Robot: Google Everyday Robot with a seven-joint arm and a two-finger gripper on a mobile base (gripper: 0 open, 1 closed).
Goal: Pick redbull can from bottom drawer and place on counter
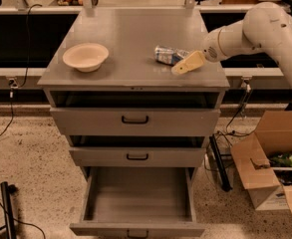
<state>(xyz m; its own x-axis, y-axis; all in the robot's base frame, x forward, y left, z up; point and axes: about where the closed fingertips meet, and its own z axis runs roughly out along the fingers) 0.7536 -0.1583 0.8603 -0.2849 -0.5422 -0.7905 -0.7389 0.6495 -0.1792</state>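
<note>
The can (166,54) lay on its side on the counter (130,34), right of the bowl (85,57). The gripper (184,65) sat at the can's right end; it was open, not gripping. The bottom drawer (135,195) stood open.

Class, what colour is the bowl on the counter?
Cream bowl, camera view; the gripper is across the counter from it.

redbull can (166,55) on counter (130,34); gripper (184,64) just right
</note>
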